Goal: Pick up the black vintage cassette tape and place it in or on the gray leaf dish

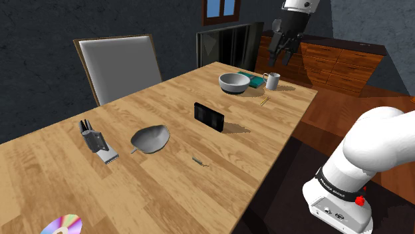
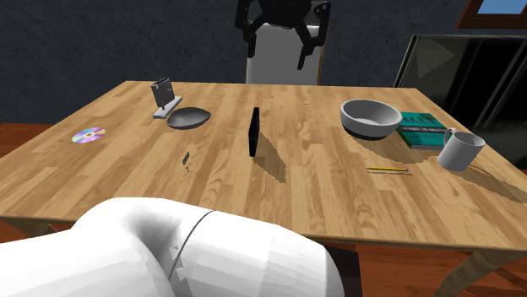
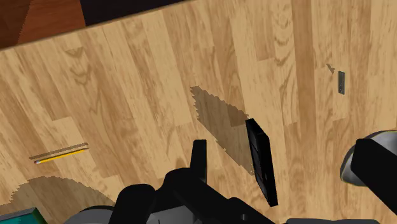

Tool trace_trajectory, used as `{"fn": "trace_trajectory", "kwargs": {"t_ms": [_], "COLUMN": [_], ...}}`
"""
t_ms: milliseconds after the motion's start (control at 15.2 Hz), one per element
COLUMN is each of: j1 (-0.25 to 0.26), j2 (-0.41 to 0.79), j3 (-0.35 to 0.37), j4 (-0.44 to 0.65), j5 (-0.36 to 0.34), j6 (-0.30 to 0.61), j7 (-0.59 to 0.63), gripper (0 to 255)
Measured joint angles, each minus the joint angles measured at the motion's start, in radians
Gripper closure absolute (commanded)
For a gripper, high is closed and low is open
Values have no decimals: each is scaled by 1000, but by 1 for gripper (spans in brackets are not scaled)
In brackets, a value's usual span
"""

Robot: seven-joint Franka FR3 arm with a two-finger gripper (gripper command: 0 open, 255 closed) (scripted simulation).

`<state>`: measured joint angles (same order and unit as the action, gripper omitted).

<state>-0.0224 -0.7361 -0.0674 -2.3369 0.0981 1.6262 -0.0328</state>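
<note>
Gripper: the gripper hangs high above the middle of the table, near the cassette, with its jaws spread wide and nothing between them.
Cassette, place: the black cassette stands upright on its long edge near the middle of the table, touching nothing else.
Dish, place: the grey leaf dish lies well apart from the cassette, nearer the table's chair-side edge and just beside a small knife block.
Handling: probably light and rigid, with smooth flat faces that may slip; balanced on edge, it looks easy to knock over (a sideways nudge would likely do it).
Where to hold: best from above, at the middle of the top edge, with a finger on each broad face so the jaws close across its thin dimension.
Shoulder view: gives the cassette's broad face and its spacing from the dish.
Second exterior view: catches it edge-on, so its thinness and upright stance are plain, as is the gap between the fingers.
Wrist view: looks down on the top edge and its shadow, giving the line the jaws should match.
</note>
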Motion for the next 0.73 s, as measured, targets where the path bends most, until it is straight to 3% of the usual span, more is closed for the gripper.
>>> {"fn": "trace_trajectory", "kwargs": {"t_ms": [198,726], "j1": [6,45], "j2": [31,264], "j3": [8,68], "j4": [-6,-14], "j5": [1,3], "j6": [35,267], "j7": [-2,1], "gripper": [0,0]}}
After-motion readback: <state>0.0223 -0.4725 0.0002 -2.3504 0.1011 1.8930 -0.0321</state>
